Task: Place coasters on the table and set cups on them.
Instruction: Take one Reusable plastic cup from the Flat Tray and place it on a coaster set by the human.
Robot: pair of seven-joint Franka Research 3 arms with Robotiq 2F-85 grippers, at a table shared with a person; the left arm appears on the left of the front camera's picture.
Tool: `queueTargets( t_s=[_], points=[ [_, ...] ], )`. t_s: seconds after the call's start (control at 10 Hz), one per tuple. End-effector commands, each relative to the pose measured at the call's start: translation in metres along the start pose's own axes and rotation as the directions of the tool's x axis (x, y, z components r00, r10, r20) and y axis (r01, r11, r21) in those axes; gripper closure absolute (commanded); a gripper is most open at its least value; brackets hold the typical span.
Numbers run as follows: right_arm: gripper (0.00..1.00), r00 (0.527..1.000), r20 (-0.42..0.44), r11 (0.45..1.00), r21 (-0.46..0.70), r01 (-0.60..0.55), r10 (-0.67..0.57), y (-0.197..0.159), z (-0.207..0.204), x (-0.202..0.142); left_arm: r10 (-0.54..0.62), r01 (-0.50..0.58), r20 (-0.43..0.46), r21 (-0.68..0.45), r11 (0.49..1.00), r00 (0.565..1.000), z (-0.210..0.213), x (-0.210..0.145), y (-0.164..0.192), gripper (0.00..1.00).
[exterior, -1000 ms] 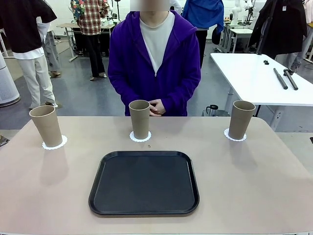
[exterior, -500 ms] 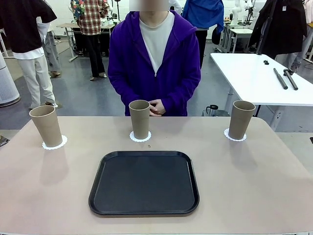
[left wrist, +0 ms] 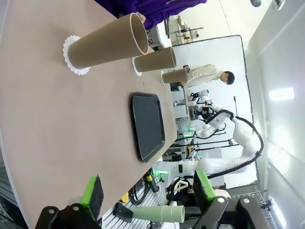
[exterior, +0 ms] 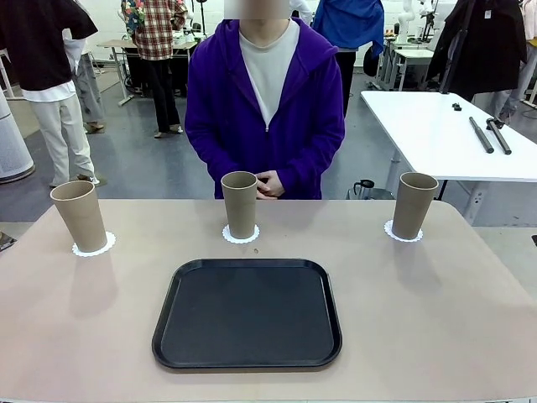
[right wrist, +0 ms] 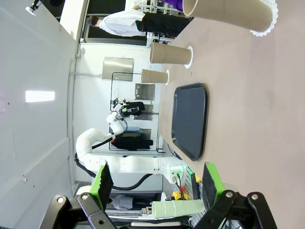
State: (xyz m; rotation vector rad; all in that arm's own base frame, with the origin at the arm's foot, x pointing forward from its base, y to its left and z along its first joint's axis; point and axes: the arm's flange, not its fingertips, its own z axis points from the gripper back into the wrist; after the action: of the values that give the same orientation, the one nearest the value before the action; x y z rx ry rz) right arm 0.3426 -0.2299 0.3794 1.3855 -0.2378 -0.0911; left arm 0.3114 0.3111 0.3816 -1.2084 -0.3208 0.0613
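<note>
Spreading wide, the table carries a black tray near its robot-side edge. Along the far edge three cups stand upright, each on one of the coasters: left corner, middle, right corner. The left gripper and right gripper hang off the table with fingers spread, holding nothing.

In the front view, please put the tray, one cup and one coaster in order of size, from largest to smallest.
1. The black tray
2. The middle cup
3. Its coaster

The tray lies nearer the camera, yet is plainly largest.
</note>
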Motion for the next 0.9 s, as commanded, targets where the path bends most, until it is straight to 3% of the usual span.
queueTargets(
  t_s=[0.0,0.8],
  points=[
    [0.00,1.000,-0.002,1.000,0.001,0.006,-0.006,0.0011,0.0001,-0.0011,0.000,0.000,0.003,-0.009,1.000,1.000,0.0004,-0.0004,-0.0007,0.00],
    [0.00,1.000,-0.002,1.000,0.001,0.006,-0.006,0.0011,0.0001,-0.0011,0.000,0.000,0.003,-0.009,1.000,1.000,0.0004,-0.0004,-0.0007,0.00]
  ],
)
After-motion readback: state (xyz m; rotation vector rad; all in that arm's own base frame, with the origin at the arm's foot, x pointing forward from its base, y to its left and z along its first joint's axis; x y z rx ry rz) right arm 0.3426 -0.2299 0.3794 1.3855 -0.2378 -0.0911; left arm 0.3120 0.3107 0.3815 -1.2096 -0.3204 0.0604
